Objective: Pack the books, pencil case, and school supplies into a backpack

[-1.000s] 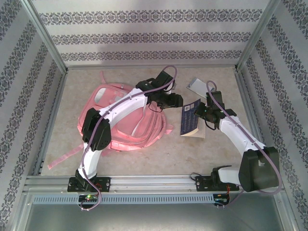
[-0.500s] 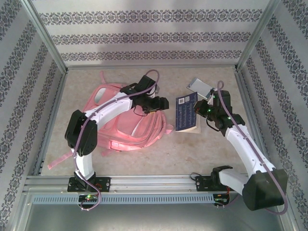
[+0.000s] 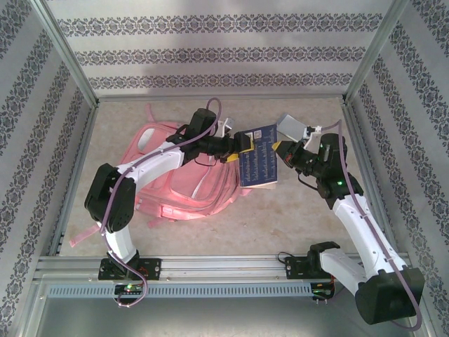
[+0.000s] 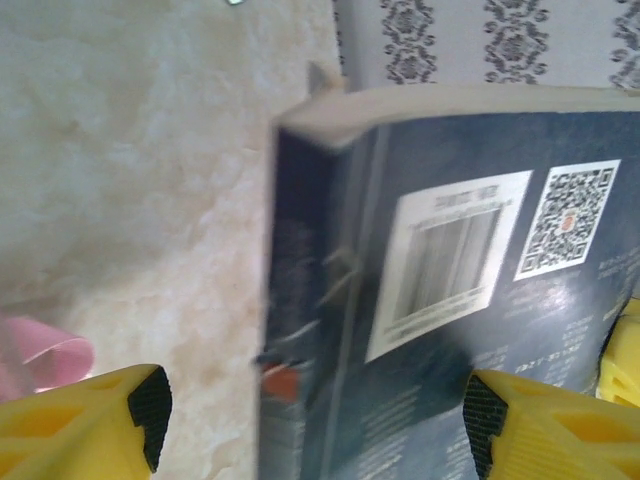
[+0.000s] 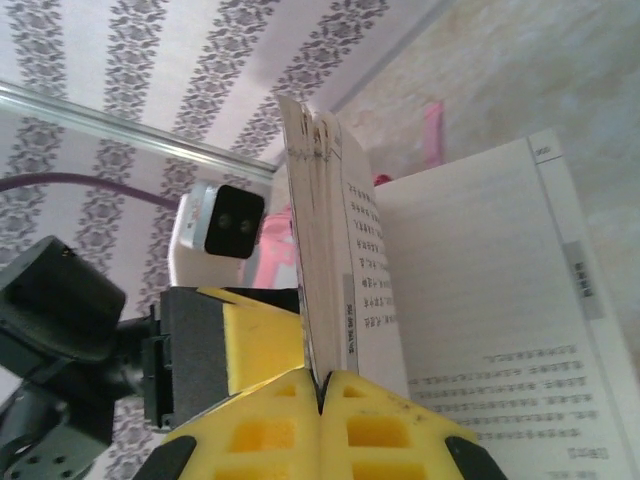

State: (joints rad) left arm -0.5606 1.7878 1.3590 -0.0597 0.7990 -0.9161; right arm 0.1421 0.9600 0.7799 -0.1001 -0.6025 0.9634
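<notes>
From above, the surface (image 3: 231, 232) is pale beige with a stone pattern. Walls (image 3: 224, 53) with grey ornament stripes close it on three sides, and a metal rail (image 3: 224, 265) runs along the near edge. The backpack (image 3: 175, 179) lies flat on the left half, with its straps spread toward the near left corner. The left arm bends at its elbow near the left side and stretches to the right over the backpack. The left gripper (image 3: 243, 143) is at the left edge of the navy book (image 3: 257, 158). The right arm reaches up and to the left, and the right gripper (image 3: 283, 150) is at the right edge of the same book. The book is tilted between them, just beside the right side of the backpack. A grey-white notebook (image 3: 293, 126) lies behind the right gripper. Bare surface lies in front of the book and along the far wall.

From the left wrist, the left gripper (image 4: 315, 405) has its yellow fingers (image 4: 90, 420) wide apart and grips nothing. The back cover of the navy book (image 4: 450, 300), with a barcode label and a square code, lies between them. The spine is apart from one finger. Beside it are bare surface (image 4: 150, 150) and a pink strap (image 4: 40, 355).

From the right wrist, the right gripper (image 5: 325, 385) is pressed closed on the lower edge of a few upright leaves of the navy book (image 5: 480, 300). The printed pages lie open to the right.
</notes>
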